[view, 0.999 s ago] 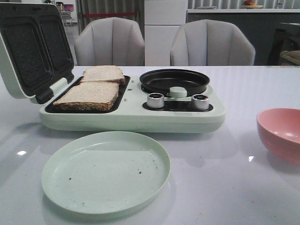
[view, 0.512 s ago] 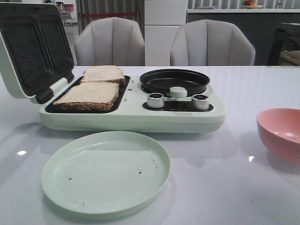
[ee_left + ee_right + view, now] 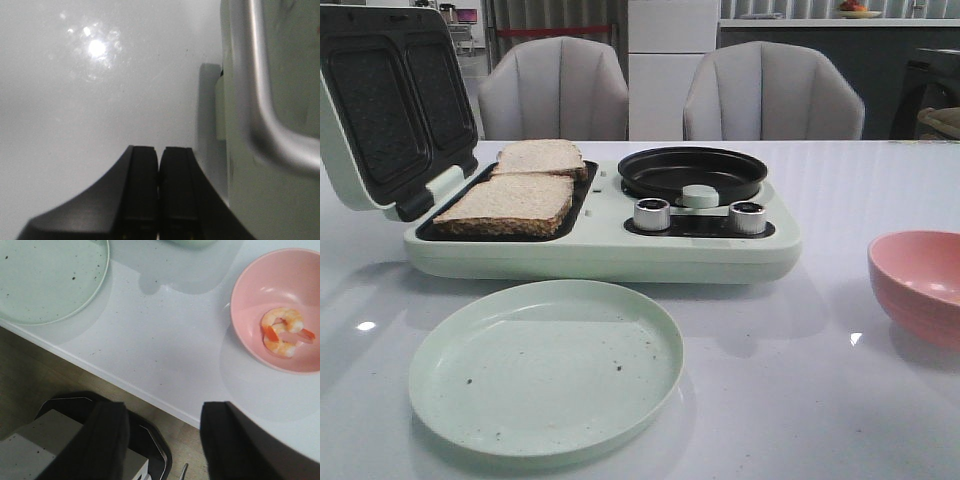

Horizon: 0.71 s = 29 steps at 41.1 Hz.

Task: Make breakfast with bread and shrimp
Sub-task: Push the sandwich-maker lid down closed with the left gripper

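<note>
Change since the earlier front frames: none seen; every item lies as it did.

Worktop (image 3: 840,400): glossy white, carrying all items below.

Breakfast maker (image 3: 600,250): pale green appliance, its lid (image 3: 380,105) raised at the left, showing two dark grill plates. On the right half sit a round black frying pan (image 3: 692,172), a pale green round knob (image 3: 700,196) and two silver dials (image 3: 652,214).

Bread (image 3: 510,203): two flat beige wholemeal slices with brown crusts, lying side by side in the open dark tray, edges touching.

Plate (image 3: 545,365): round, pale green, speckled with crumbs, just in front of the appliance.

Bowl (image 3: 280,300): pink, round, at the right edge of the worktop, well apart from the plate.

Shrimp (image 3: 285,332): two small curled orange-pink and white pieces, lying inside the pink bowl.

Left gripper (image 3: 159,190): black fingers pressed together, nothing between them, above the worktop beside a pale green surface with a silver handle (image 3: 265,100).

Right gripper (image 3: 162,440): fingers spread wide, empty, over the worktop's near edge.
</note>
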### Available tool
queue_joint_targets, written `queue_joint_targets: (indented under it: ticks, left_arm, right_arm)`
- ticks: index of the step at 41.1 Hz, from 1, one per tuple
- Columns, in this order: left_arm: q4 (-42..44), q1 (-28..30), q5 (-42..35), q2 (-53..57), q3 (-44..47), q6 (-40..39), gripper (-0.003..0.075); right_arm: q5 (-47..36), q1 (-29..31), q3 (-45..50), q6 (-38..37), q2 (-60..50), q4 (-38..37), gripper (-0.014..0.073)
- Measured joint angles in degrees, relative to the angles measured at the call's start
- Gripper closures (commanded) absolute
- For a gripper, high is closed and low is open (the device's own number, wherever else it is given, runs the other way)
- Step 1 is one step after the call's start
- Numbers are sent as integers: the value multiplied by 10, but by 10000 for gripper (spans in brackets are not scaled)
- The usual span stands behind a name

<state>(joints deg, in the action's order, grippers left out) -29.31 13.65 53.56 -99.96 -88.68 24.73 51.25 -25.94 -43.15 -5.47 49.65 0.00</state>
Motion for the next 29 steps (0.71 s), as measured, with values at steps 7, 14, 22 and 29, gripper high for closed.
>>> queue_joint_targets:
  ticks: [7, 14, 22, 29]
  left_arm:
    - [-48, 0, -1, -49, -51, 1, 621]
    - [-79, -10, 0, -65, -69, 3, 621]
    - [-81, -38, 2, -65, -71, 7, 621]
    - [-87, -66, 9, -65, -71, 10, 621]
  right_arm:
    - [0, 0, 0, 0, 0, 0, 151]
    - [0, 0, 0, 0, 0, 0, 151]
    - [0, 0, 0, 0, 0, 0, 151]
    - [0, 0, 0, 0, 0, 0, 151]
